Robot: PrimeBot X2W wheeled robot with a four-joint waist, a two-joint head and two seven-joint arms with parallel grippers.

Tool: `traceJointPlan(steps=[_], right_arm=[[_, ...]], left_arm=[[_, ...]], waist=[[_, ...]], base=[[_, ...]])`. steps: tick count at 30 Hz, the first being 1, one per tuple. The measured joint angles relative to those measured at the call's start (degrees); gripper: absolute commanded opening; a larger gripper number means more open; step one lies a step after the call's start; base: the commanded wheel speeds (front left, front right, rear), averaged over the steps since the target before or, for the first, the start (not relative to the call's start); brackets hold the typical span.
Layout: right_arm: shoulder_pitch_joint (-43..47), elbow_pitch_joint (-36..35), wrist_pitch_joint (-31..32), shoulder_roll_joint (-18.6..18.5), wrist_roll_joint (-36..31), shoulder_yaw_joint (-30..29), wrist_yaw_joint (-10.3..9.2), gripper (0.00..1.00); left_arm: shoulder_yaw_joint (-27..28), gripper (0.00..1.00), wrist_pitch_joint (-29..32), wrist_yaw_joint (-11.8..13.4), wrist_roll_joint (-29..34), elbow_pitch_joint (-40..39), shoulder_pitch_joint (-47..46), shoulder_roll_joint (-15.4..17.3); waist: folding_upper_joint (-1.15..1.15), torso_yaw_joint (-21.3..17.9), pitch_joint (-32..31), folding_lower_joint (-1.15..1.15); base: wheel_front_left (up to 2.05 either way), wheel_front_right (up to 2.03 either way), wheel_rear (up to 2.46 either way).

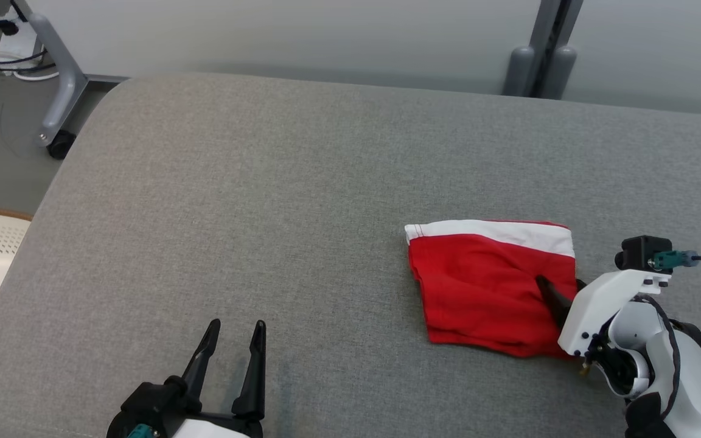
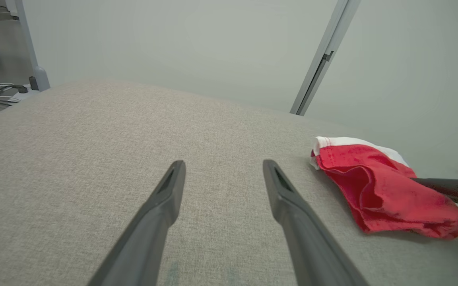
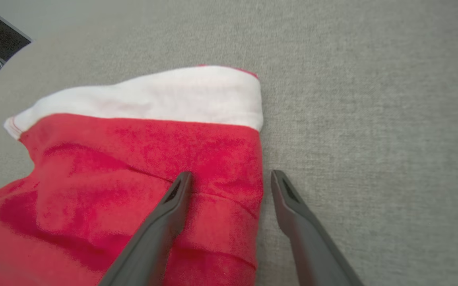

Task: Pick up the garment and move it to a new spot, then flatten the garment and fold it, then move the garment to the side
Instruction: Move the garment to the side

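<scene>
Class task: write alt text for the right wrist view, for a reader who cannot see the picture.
A red garment with a white band lies on a grey padded surface, and the right gripper is open at its edge. One of its fingers is over the red cloth, the other over the bare grey fabric beside it.

The shorts point(image 1: 484, 286) lie on the bench point(image 1: 265, 201), right of middle and toward its near edge, waistband on the far side. The right gripper point(image 1: 563, 285) straddles their right edge, one finger over the cloth. The left gripper point(image 1: 237, 325) hovers well apart at the near left.
</scene>
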Motion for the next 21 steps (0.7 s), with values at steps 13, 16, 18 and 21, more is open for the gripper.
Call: traceJointPlan(steps=[13, 16, 18, 21], right_arm=[[0.1, -5.9, -6.3, 1.9, 11.4, -1.3, 0.0, 0.0], [2.4, -9.8, -6.4, 0.5, 11.3, -0.7, 0.01, 0.0], [1.8, -12.0, -5.6, -4.0, 9.8, -2.3, 0.0, 0.0], [-1.8, -12.8, -3.7, -7.1, 8.4, -3.7, -0.01, 0.0]], left_arm=[[1.0, 1.0, 0.0, 2.3, -1.4, -2.3, -0.2, 0.0], [1.2, 1.0, 0.0, 2.4, -0.8, -3.0, 0.4, 0.0], [1.1, 1.0, 0.0, 1.7, 0.4, -3.2, -0.4, 0.0], [1.1, 1.0, 0.0, 0.5, 2.0, -2.9, -2.4, 0.0]], waist=[[0.0, -1.6, 2.7, 0.0], [0.0, -5.4, 2.6, 0.0], [0.0, -9.5, 2.8, 0.0], [0.0, -13.5, 3.7, 0.0]], base=[[0.0, 0.0, 0.0], [0.0, 0.0, 0.0], [0.0, 0.0, 0.0], [0.0, 0.0, 0.0]])
